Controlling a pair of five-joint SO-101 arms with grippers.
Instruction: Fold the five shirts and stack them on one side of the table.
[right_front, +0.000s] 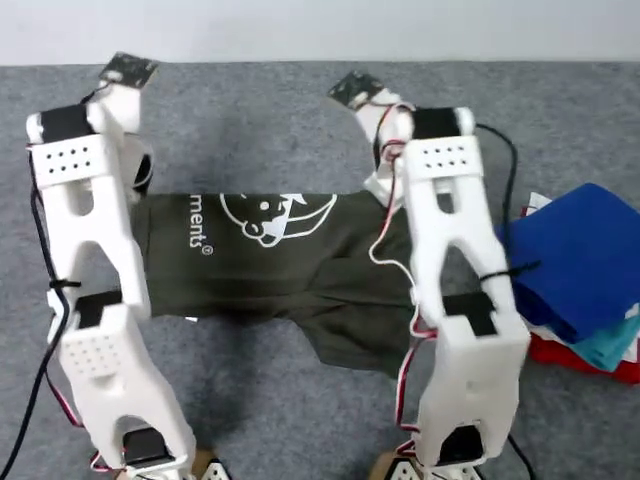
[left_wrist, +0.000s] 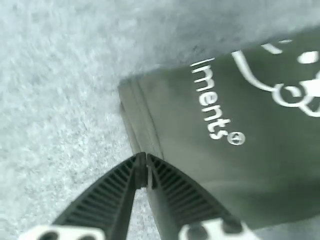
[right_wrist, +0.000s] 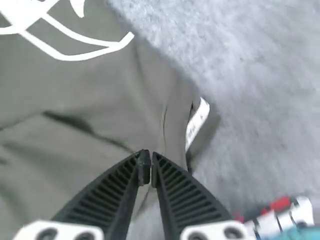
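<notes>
below the closed, empty tips of left gripper (left_wrist: 142, 167) and right gripper (right_wrist: 146, 167) sits dark shirt (right_front: 270, 260) cloth, hem and collar end; seemingly mid-fold: next, move both arms off to the right, leaving the shirt in place

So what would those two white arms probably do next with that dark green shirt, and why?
Probably move off to the right and leave the shirt in place. The left gripper is shut and empty above the hem of the dark green printed shirt, the right gripper likewise above its labelled end, and the shirt lies flat, only partly folded, on the grey felt table.
</notes>
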